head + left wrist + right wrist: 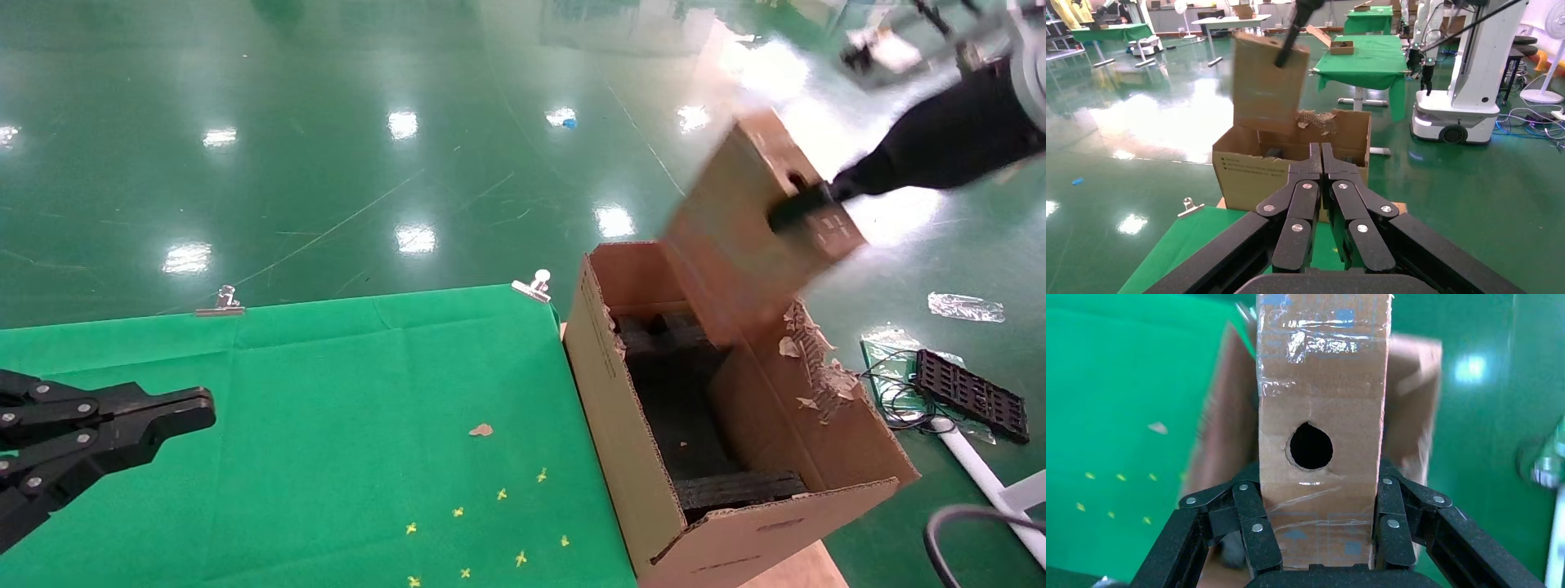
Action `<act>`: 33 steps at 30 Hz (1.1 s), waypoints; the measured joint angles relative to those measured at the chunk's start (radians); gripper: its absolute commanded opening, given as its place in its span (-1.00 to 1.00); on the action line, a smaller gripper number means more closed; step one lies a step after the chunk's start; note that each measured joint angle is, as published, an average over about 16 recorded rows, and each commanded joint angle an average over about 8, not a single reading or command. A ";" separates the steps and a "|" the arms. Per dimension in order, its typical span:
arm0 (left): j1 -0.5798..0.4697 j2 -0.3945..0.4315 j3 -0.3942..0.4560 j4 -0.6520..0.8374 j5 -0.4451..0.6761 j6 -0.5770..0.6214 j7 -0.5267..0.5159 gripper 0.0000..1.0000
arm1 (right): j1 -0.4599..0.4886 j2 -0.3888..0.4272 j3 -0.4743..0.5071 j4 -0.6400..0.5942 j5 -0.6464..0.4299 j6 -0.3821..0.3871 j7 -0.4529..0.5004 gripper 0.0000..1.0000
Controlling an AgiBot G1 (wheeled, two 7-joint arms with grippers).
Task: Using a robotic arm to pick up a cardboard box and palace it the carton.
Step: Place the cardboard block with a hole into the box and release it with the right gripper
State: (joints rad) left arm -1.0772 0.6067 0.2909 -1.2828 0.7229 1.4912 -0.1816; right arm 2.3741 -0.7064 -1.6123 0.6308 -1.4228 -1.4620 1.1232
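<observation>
Cardboard box (1320, 416) sits pinched by its narrow edge in our right claw (805, 208), fingers (1251, 527) pressing both broad faces, tilted in the air above the carton's (629, 457) far end. We judge its low corner could snag the torn flap (817, 359) or the black foam (739, 487) inside and twist loose. Our left claw (192, 412) rests pressed together over the green counter (351, 367).

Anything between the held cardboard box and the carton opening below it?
Nothing: head view shows only air between the cardboard box, clamped in the right gripper, and the carton; its lower corner overlaps the opening.
</observation>
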 measured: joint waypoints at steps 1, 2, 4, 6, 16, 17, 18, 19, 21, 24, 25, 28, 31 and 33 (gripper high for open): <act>0.000 0.000 0.000 0.000 0.000 0.000 0.000 0.69 | -0.008 0.003 -0.006 -0.015 -0.006 0.000 -0.001 -1.00; 0.000 0.000 0.000 0.000 0.000 0.000 0.000 0.87 | -0.017 0.005 -0.011 -0.028 -0.012 0.000 -0.002 -1.00; 0.000 0.000 0.000 0.000 0.000 0.000 0.000 1.00 | -0.037 0.009 -0.021 -0.055 -0.021 0.002 -0.003 -1.00; 0.000 0.000 0.000 0.000 0.000 0.000 0.000 1.00 | -0.060 0.011 -0.030 -0.080 -0.027 0.007 -0.004 -1.00; 0.000 0.000 0.001 0.000 -0.001 0.000 0.000 1.00 | -0.188 -0.002 -0.059 -0.203 -0.041 0.058 -0.007 -1.00; 0.000 0.000 0.001 0.000 -0.001 0.000 0.001 1.00 | -0.201 -0.005 -0.060 -0.215 -0.040 0.066 -0.008 -1.00; 0.000 0.000 0.001 0.000 -0.001 0.000 0.001 1.00 | -0.215 -0.008 -0.061 -0.227 -0.038 0.074 -0.010 -1.00; 0.000 0.000 0.001 0.000 -0.001 -0.001 0.001 1.00 | -0.229 -0.011 -0.061 -0.239 -0.037 0.083 -0.012 -1.00; 0.000 -0.001 0.001 0.000 -0.001 -0.001 0.001 1.00 | -0.257 -0.018 -0.061 -0.263 -0.031 0.102 -0.016 -1.00; 0.000 -0.001 0.001 0.000 -0.001 -0.001 0.001 1.00 | -0.302 -0.032 -0.058 -0.297 -0.020 0.131 -0.024 -1.00; 0.000 -0.001 0.002 0.000 -0.001 -0.001 0.001 1.00 | -0.318 -0.037 -0.056 -0.308 -0.015 0.141 -0.026 -1.00; 0.000 -0.001 0.002 0.000 -0.001 -0.001 0.001 1.00 | -0.363 -0.054 -0.049 -0.339 0.002 0.174 -0.035 -1.00; 0.000 -0.001 0.002 0.000 -0.001 -0.001 0.001 1.00 | -0.409 -0.073 -0.042 -0.367 0.017 0.210 -0.045 -1.00; 0.000 -0.001 0.002 0.000 -0.001 -0.001 0.001 1.00 | -0.441 -0.086 -0.038 -0.383 0.026 0.235 -0.053 -1.00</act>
State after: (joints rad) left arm -1.0776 0.6059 0.2929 -1.2828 0.7215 1.4903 -0.1806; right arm 1.9331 -0.7921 -1.6501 0.2477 -1.3966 -1.2265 1.0702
